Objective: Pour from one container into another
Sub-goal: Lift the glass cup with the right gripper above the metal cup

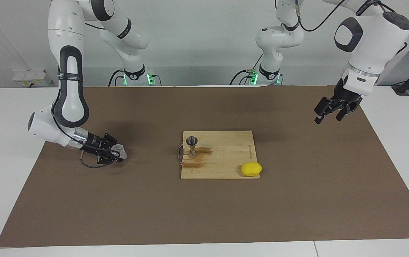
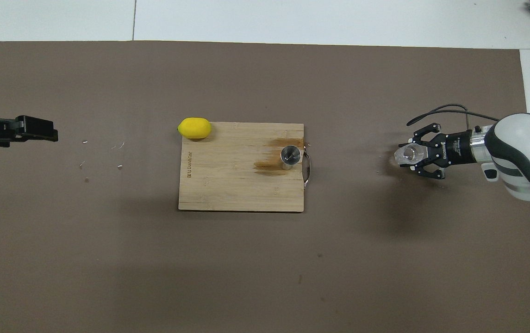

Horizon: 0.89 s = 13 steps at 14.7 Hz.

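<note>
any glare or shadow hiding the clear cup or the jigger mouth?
Facing view: the clear faceted cup blends into the right pincer, dark shadow beneath. Overhead view: cup rim readable, steel hourglass jigger mouth clear, only a small glint; soft shadows on the brown mat.

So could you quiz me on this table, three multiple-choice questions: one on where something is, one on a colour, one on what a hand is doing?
1. Where does the jigger stand?
A. on the wooden board
B. on the brown mat
C. in a gripper

2. What colour is the lemon-shaped thing at the board's corner?
A. green
B. yellow
C. red

3. What is the right gripper doing?
A. hanging empty in the air
B. gripping the jigger
C. holding the clear cup low over the mat

Answers: 1 A, the jigger stands upright on the board beside its metal handle. 2 B, it is plainly yellow. 3 C, its fingers are around the cup at the right arm's end of the table; the left gripper waits empty in the air.
</note>
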Each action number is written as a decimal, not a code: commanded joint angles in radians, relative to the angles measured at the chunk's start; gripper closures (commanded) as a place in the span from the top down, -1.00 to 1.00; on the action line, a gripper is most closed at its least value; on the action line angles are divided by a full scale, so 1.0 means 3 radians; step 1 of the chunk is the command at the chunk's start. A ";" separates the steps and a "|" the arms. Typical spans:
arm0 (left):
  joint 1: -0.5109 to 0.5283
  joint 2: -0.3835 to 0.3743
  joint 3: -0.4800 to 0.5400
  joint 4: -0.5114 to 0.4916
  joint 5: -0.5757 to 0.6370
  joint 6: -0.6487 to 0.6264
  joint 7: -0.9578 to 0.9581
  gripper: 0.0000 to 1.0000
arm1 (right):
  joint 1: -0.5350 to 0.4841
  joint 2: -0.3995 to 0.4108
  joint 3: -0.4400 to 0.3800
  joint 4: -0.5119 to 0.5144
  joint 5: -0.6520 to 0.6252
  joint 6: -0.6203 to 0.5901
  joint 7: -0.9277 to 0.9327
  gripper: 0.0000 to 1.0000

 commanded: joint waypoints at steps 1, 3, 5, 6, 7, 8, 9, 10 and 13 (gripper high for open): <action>0.0012 0.0019 -0.0014 0.0318 0.0127 -0.0520 0.0099 1.00 | 0.0316 -0.0091 0.0000 0.0064 0.0051 0.0219 0.0446 -1.00; -0.0023 0.0121 -0.0014 0.0568 0.0199 -0.0862 0.0104 1.00 | 0.0515 -0.0107 -0.0010 0.0120 -0.0015 0.0296 0.0702 -1.00; -0.0145 0.0177 -0.0009 0.0651 0.0276 -0.1047 0.0104 1.00 | 0.0694 -0.0096 -0.0011 0.0237 -0.0300 0.0368 0.0922 -1.00; -0.0212 0.0198 0.0006 0.0692 0.0271 -0.1129 0.0104 1.00 | 0.0786 -0.0091 -0.0005 0.0304 -0.0484 0.0373 0.1045 -1.00; -0.0213 0.0218 0.0011 0.0763 0.0256 -0.1175 0.0104 1.00 | 0.0889 -0.0076 0.0005 0.0375 -0.0653 0.0389 0.1182 -1.00; -0.0172 0.0203 0.0012 0.0764 0.0235 -0.1130 0.0099 1.00 | 0.0996 -0.0071 0.0000 0.0406 -0.0761 0.0399 0.1341 -1.00; -0.0162 0.0168 0.0012 0.0703 0.0230 -0.1094 0.0084 1.00 | 0.1093 -0.0071 0.0000 0.0407 -0.0828 0.0450 0.1449 -1.00; -0.0141 0.0157 0.0012 0.0682 0.0230 -0.1074 0.0094 1.00 | 0.1150 -0.0066 0.0005 0.0417 -0.0859 0.0536 0.1541 -1.00; -0.0049 0.0152 -0.0019 0.0702 0.0189 -0.1079 0.0099 1.00 | 0.1329 0.0016 -0.0005 0.0626 -0.0961 0.0573 0.1873 -1.00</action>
